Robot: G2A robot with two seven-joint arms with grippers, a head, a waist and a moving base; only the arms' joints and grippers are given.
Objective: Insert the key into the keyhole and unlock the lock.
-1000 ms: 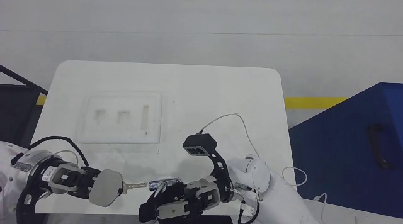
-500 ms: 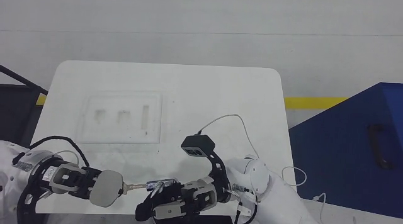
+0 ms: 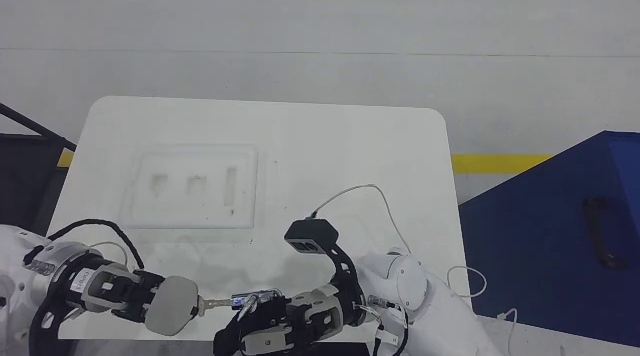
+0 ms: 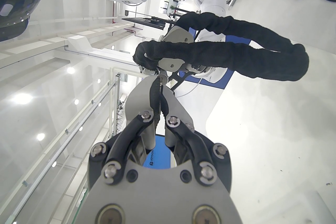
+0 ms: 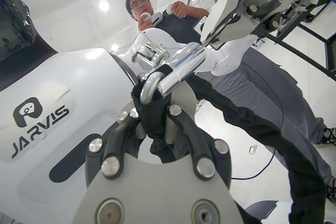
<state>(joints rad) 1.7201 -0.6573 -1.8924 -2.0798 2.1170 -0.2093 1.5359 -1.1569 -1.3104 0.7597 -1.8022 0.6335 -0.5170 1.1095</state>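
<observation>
So it all comes down to one line. The key (image 3: pixel 214 302) sticks straight out of the left end effector (image 3: pixel 178 304), with the blade aimed at the right end effector (image 3: pixel 262 316). The lock (image 5: pixel 181 62) lies lengthwise on that same line, bottom face toward the key.

The left end effector is pressed together on the key's head. The right one is pinching the lock at the shackle (image 5: pixel 147 87) end, through black cloth.

In the right wrist view the blade tip meets the lock's far end, just past the left fingertips (image 5: pixel 218 12). Can't tell how deep it's in. Both sit over the bench (image 3: pixel 330 176), by its near edge.

My guess is push along that axis, then twist. Any tilt and it'll bind.
</observation>
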